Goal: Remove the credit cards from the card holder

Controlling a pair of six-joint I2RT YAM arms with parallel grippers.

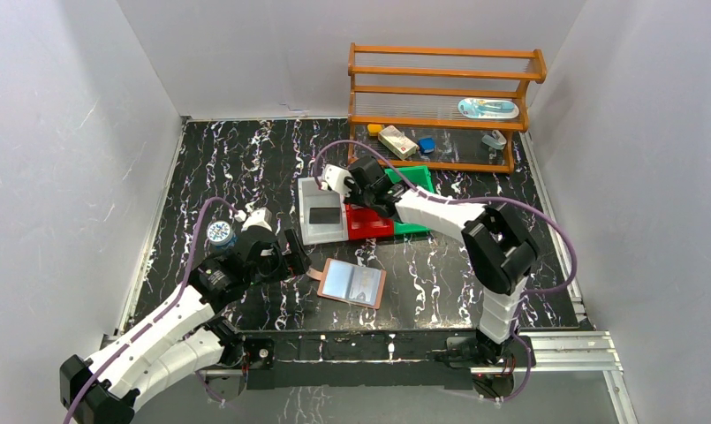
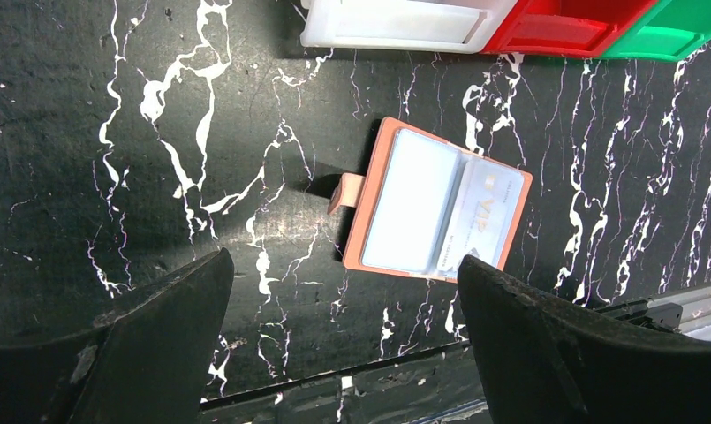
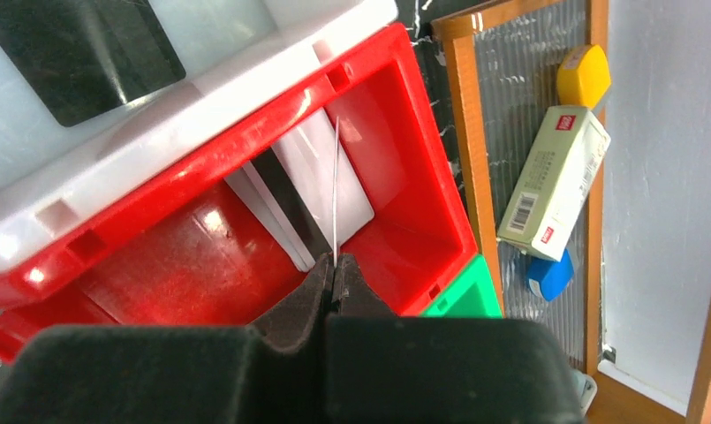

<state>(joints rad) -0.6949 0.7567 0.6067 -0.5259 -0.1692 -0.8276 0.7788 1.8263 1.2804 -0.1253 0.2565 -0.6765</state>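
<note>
**Card pinched over the red bin, ready to be let go**

The right gripper [image 3: 334, 265] has its jaws pressed together on a thin pale credit card [image 3: 336, 190]. The wrist view shows the card edge-on, running from the fingertips down into the red bin [image 3: 422, 177]. Another pale card [image 3: 356, 199] already lies tilted against the bin's floor. I cannot tell whether the held card's far edge touches it.

The card holder [image 1: 353, 283] lies open and flat on the table [image 1: 245, 159], near the front edge and well apart from the bins. Something pale shows in its right-hand pocket, probably one more card. The left gripper [image 1: 294, 254] hovers just left of the holder with its jaws spread wide, holding nothing.

The step in hand looks like the release. To do it well, keep the card inside the red walls, away from the white bin [image 3: 245, 62] on the left and the green bin [image 3: 462, 291] on the right. Tip the card towards the one already lying there, then part the jaws cleanly. Dropped upright, it may lean on a wall or hang on the rim.
</note>
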